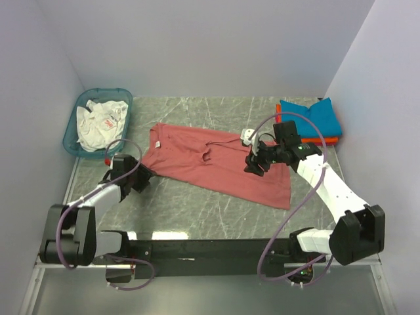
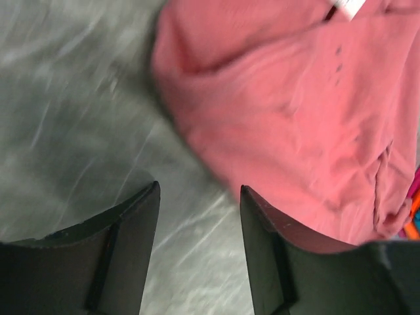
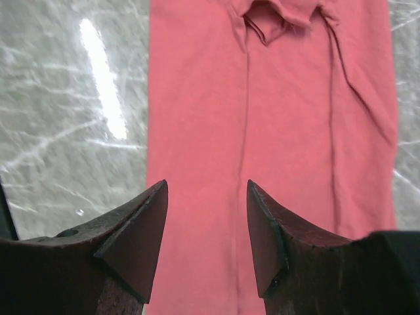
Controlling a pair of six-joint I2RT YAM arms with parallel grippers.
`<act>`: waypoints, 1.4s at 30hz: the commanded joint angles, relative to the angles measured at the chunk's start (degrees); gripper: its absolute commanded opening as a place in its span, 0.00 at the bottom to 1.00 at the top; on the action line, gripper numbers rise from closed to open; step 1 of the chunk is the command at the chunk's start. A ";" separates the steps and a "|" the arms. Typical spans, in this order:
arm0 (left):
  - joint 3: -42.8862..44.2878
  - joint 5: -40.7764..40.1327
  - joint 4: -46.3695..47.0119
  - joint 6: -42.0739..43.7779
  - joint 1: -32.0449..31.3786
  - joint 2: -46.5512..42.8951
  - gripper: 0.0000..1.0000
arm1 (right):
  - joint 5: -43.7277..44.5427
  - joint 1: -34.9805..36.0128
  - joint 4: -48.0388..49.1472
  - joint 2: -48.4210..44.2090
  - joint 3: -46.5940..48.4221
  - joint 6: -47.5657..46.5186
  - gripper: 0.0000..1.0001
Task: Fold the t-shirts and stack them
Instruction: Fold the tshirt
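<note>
Left pincer (image 2: 199,187) gapes beside red t-shirt (image 1: 197,161), right pincer (image 3: 207,183) above it.

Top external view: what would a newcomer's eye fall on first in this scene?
The dusty-red t-shirt lies spread across the middle of the table, the left gripper open by its left edge, the right gripper open over its right part. Far left stands a teal basket holding white cloth; far right, a folded teal-blue shirt rests on an orange one.
</note>
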 commanded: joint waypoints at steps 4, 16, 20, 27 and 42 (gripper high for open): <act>6.31 -7.66 3.44 -0.31 -0.49 7.62 0.56 | -4.94 -0.08 3.20 0.90 2.28 5.43 0.58; 22.03 -13.21 -1.47 5.75 -0.40 20.27 0.18 | -3.19 0.01 2.41 4.06 4.20 5.34 0.59; 30.91 -14.88 -5.95 9.35 -0.06 25.99 0.08 | -2.84 -0.08 2.50 5.47 5.79 6.57 0.59; 50.74 -13.04 -12.63 13.49 0.91 40.13 0.05 | 0.85 0.01 5.13 8.88 7.72 10.69 0.59; 82.15 -11.46 -22.05 17.80 1.88 59.49 0.06 | 6.76 0.71 4.80 16.37 14.05 15.11 0.58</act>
